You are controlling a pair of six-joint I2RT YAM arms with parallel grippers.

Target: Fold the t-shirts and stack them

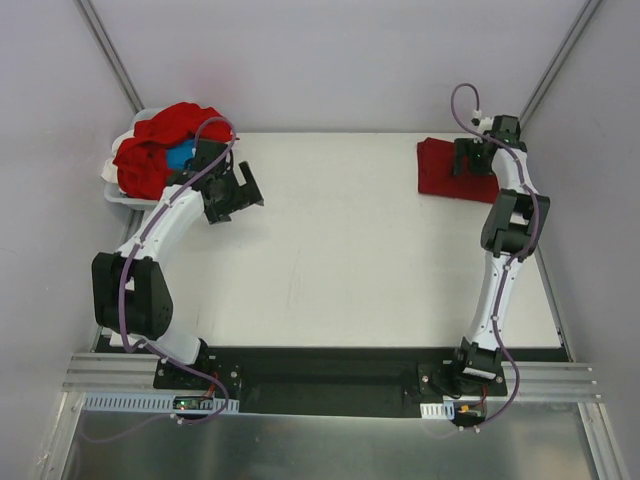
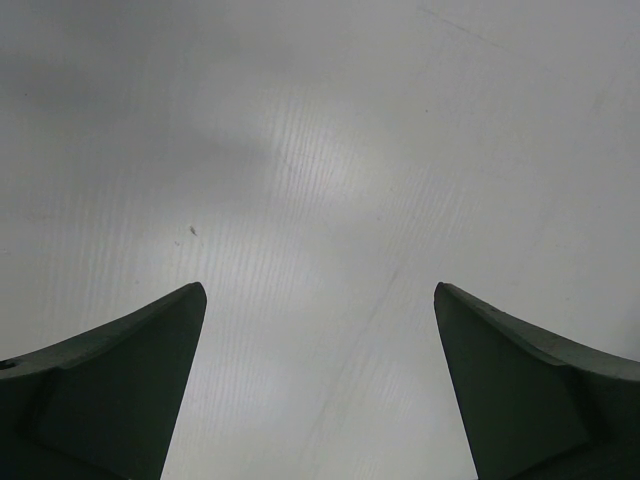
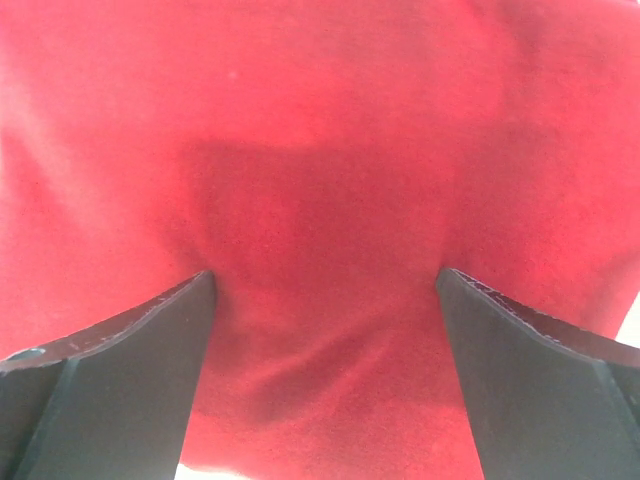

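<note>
A folded deep-red t-shirt [image 1: 438, 170] lies at the table's back right; it fills the right wrist view [image 3: 320, 150]. My right gripper [image 1: 472, 160] is open, its fingers pressing down on that shirt's top. A heap of deep-red t-shirts [image 1: 155, 150] with a bright blue one [image 1: 181, 157] among them sits in a white bin at the back left. My left gripper [image 1: 232, 195] is open and empty over the bare table just right of the heap; in the left wrist view the gripper [image 2: 320, 300] has only table between its fingers.
The white bin [image 1: 118, 195] stands at the table's back left corner. Grey walls and slanted frame posts close in the sides. The white table [image 1: 340, 260] lies between the two arms.
</note>
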